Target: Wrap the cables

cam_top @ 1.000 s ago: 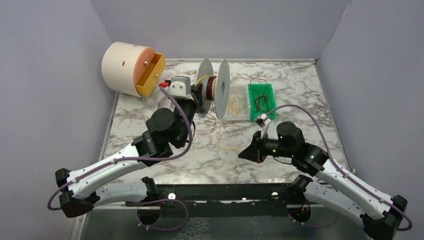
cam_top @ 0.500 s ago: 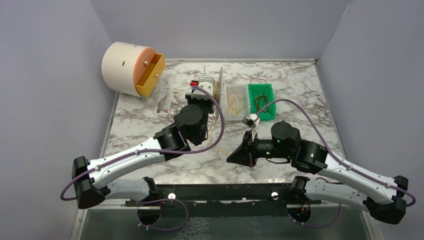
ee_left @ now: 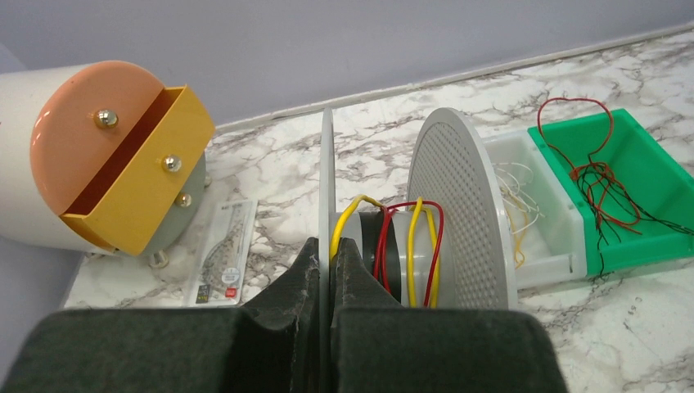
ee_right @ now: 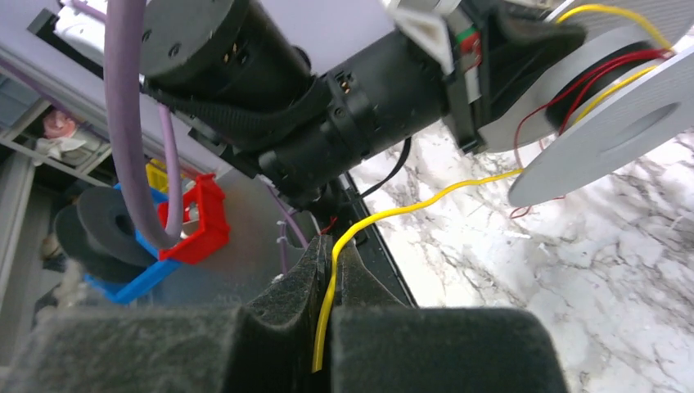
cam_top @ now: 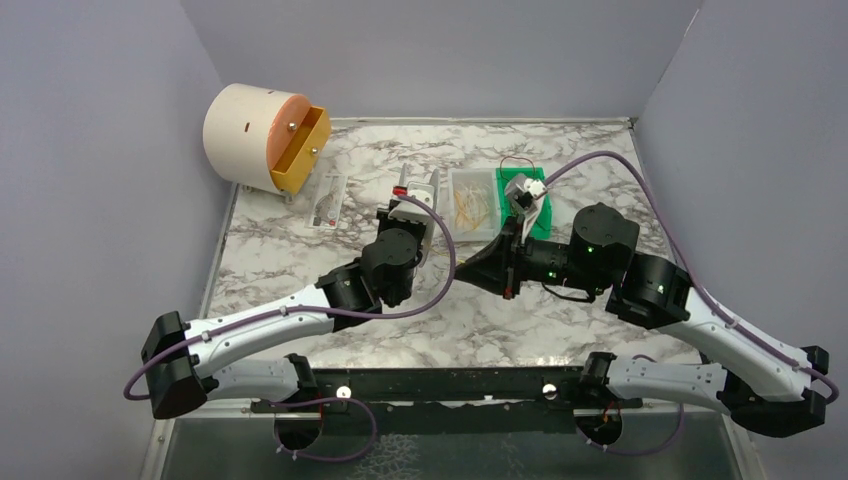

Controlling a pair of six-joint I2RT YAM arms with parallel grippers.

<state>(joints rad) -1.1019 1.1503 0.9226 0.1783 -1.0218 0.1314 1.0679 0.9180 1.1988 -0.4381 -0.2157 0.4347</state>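
Observation:
A grey spool (ee_left: 458,213) has yellow and red cables (ee_left: 409,246) wound round its hub. My left gripper (ee_left: 330,254) is shut on the spool's thin near flange (ee_left: 326,180). In the top view the left wrist (cam_top: 410,215) covers most of the spool. My right gripper (ee_right: 331,258) is shut on a yellow cable (ee_right: 409,209), which runs through the air above the table to the spool (ee_right: 606,106). In the top view the right gripper (cam_top: 470,270) sits just right of the left wrist. More yellow cables lie in a clear bin (cam_top: 470,205), red ones in a green bin (ee_left: 622,196).
A white drum with an orange face and an open yellow drawer (cam_top: 265,130) stands at the back left. A small flat packet (cam_top: 327,200) lies beside it. The green bin (cam_top: 512,182) is partly under the right arm. Purple arm hoses loop over the table.
The left arm has swung right and turned the spool, whose discs now hide under the wrist. The right arm has moved away from its base toward the spool, holding the yellow cable.

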